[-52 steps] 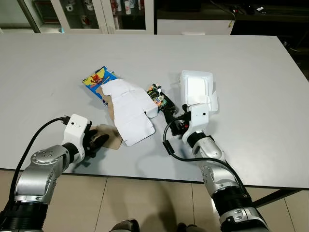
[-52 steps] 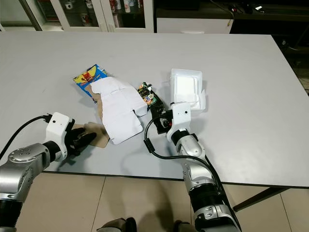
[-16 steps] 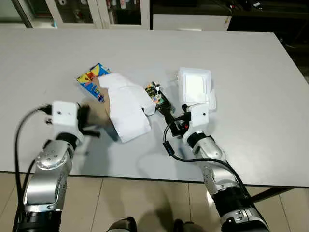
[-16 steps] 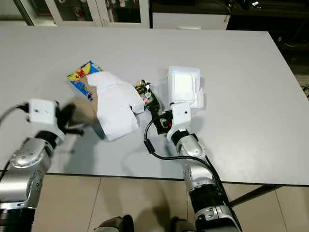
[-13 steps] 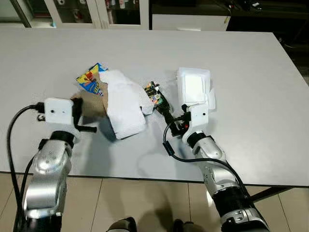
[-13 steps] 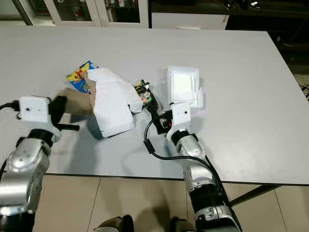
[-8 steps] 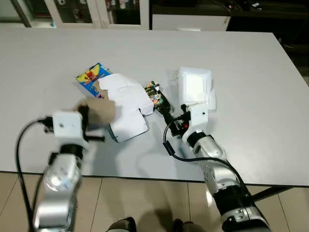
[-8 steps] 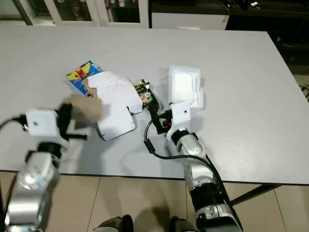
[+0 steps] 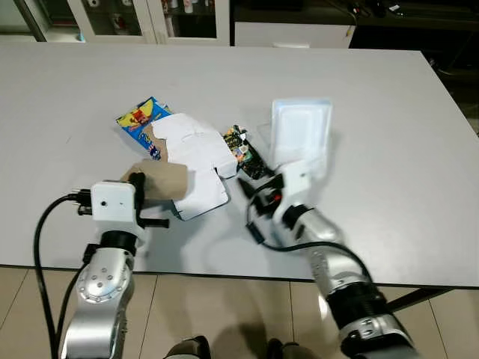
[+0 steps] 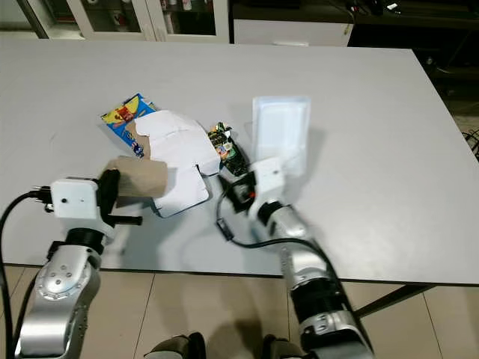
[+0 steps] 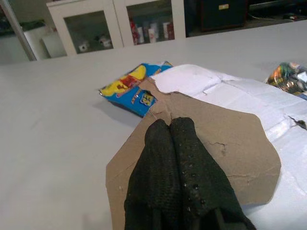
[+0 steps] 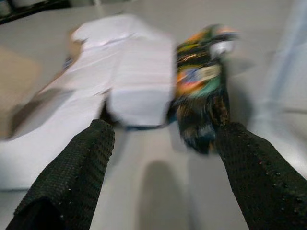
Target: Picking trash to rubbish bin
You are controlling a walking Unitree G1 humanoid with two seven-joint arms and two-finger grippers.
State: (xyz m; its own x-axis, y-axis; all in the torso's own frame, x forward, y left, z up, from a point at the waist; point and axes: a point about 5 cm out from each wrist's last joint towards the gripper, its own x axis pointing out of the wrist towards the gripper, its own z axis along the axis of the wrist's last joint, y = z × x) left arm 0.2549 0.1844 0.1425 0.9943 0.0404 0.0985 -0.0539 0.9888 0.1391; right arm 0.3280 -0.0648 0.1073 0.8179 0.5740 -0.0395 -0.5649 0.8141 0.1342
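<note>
Since 3.2 s ago, brown card [image 9: 161, 179] has been lifted off bench [image 9: 389, 134], pinched in left gripper [image 11: 178, 143]. Right gripper [image 12: 160, 158], fingers spread, is aimed at snack wrapper [image 12: 201, 79] just ahead; wrapper is off-centre, by the right finger.

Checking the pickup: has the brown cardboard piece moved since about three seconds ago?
Yes. The left gripper has carried the brown cardboard piece up off the table edge, toward the blue snack packet.

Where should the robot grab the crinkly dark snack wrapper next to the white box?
Probably at the end of the dark snack wrapper nearest the robot. It lies flat and narrow on the table, and the open right gripper already faces that end. Closing across its narrow width seems best. The white box lies close against one side, so coming in from the near end avoids it.
</note>
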